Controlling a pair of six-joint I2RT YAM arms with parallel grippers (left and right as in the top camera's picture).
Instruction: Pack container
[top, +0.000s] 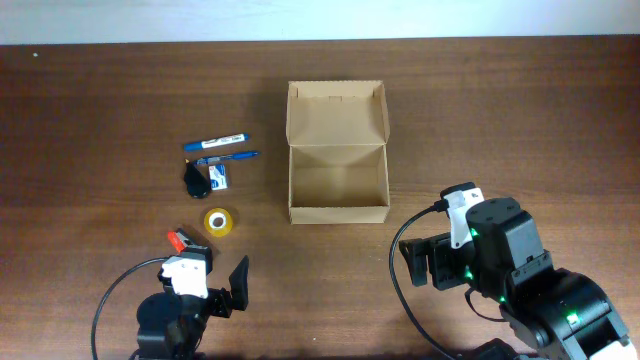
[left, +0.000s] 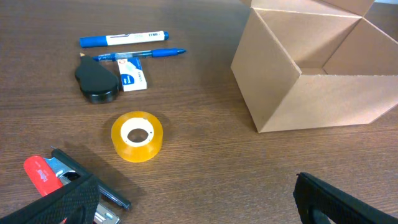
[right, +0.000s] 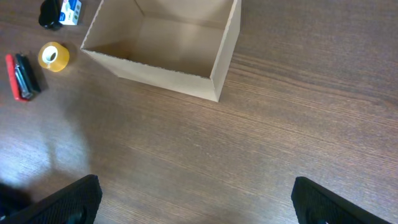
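The tan cardboard container (top: 337, 183) stands open and empty at the table's middle, lid flap up at the back; it also shows in the left wrist view (left: 317, 74) and the right wrist view (right: 163, 53). Left of it lie a blue marker (top: 215, 142), a blue pen (top: 227, 157), a black object (top: 196, 180), a small blue-white card (top: 218, 177) and a yellow tape roll (top: 220, 222). A red-and-black stapler (top: 178, 240) lies by my left gripper (top: 212, 285), which is open and empty. My right gripper (top: 430, 262) is open and empty, below the container's right corner.
The wooden table (top: 100, 120) ends at a white wall strip along the far edge. Black cables loop from both arms near the front edge.
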